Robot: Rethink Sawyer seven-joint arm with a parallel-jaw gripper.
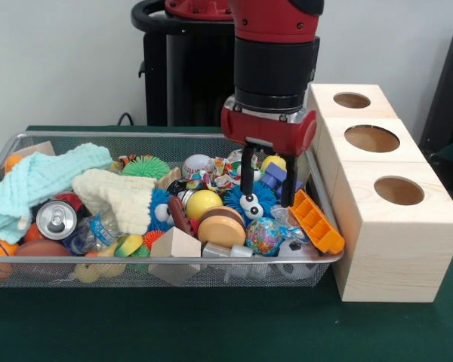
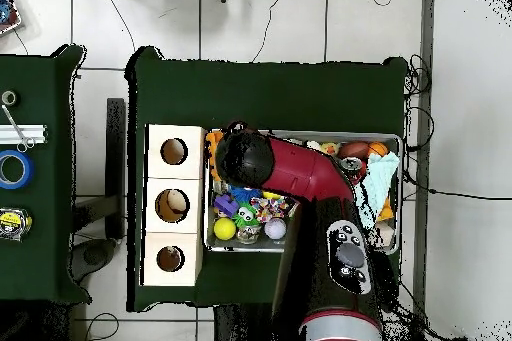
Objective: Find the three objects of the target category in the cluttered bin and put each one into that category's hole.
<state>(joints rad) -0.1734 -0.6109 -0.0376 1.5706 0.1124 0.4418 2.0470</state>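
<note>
The wire-mesh bin [image 1: 174,134] is crammed with toys, balls and cloths. My gripper [image 1: 266,183] hangs over its right end in the front view, open, with its two black fingers [image 1: 247,172] above the clutter. A purple block [image 1: 275,175] and a small yellow ball [image 1: 272,161] lie between them, and a blue fuzzy toy with eyes [image 1: 249,202] sits just below. The smallest hole [image 1: 352,99] is in the farthest pine cube [image 1: 340,113], to the right of the gripper in the front view. In the overhead view the arm [image 2: 245,157] hides the gripper above the bin [image 2: 401,219], and the smallest hole [image 2: 169,258] is the bottom one.
Two wider holes [image 1: 371,138] [image 1: 399,190] sit in the nearer cubes. The bin also holds a teal cloth [image 1: 38,177], a cream knit cloth [image 1: 117,192], a soda can [image 1: 57,219], a yellow ball [image 1: 204,204], a wooden disc [image 1: 221,230] and an orange plastic toy [image 1: 315,220].
</note>
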